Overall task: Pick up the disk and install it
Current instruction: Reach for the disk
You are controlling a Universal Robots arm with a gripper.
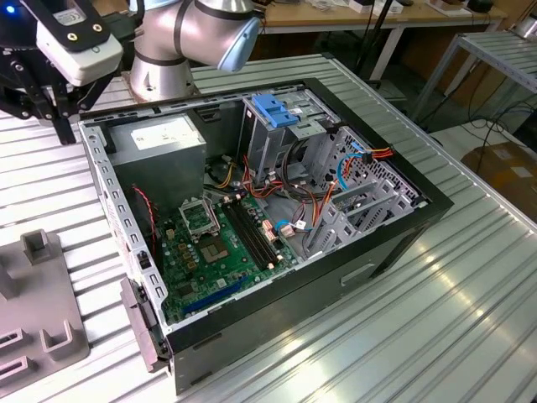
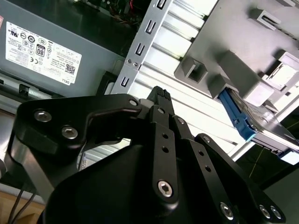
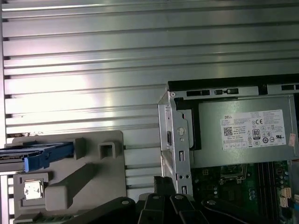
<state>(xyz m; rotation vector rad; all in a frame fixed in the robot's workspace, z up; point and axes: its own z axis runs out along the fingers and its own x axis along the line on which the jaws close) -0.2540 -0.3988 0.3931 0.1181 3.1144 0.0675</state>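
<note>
"So, where is the flat grey-metal disk with bright blue plastic side rails (image 3: 37, 156)?"

"Seated in the pale grey plastic holder (image 3: 112, 168), which lies on the ribbed aluminium table (image 1: 419, 336) beside the black open computer case (image 1: 277, 323). In both wrist views one blue rail shows along the disk's side. A strip of bare table separates holder and case."

"And the black gripper (image 2: 160, 94)?"

"Hanging above that strip, close by the case's corner and near the grey metal power-supply box with a white label (image 1: 159, 138). It is well apart from the disk and touches neither it nor the holder. Its fingers are pressed together, with nothing between them."

"In the exterior view?"

"It sits at the exterior view's left, beyond the case's far corner, under the grey arm with a pale blue joint cap (image 1: 193, 34)."

"What lies inside the case?"

"A green circuit board (image 1: 218, 243) on the floor, with red and orange cables (image 1: 369, 155) running above it. Next to the power supply stands a tall bare-metal drive cage (image 1: 264, 143), topped by a blue plastic latch (image 1: 277, 109)."
</note>
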